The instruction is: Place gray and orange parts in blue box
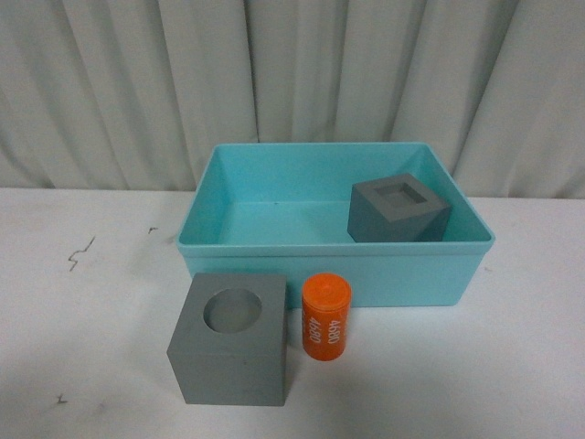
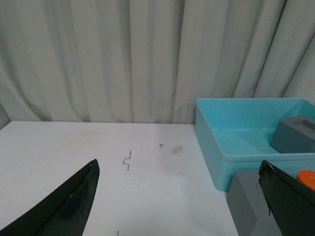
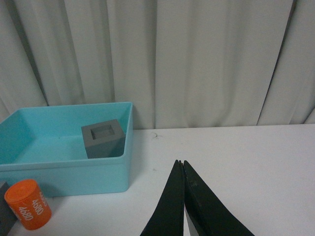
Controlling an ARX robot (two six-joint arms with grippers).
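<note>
Gray round-recess cube point(image 1: 233, 340) lies just right of the spread-open left pincer point(image 2: 178, 163). The orange cylinder point(image 1: 326, 318) stands left of the clenched, empty right pincer point(image 3: 180, 163). Beyond both, the blue box point(image 1: 329, 249) holds the square-recess cube point(image 1: 398, 210). Two parts are left, so the next move is probably a grasp of either one.

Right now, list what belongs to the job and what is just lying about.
Job: blue box; gray cube with square recess, already inside it; gray cube with round recess and orange cylinder, both on the table before the box.
Lying about: curtain; dark marks on the table.
</note>
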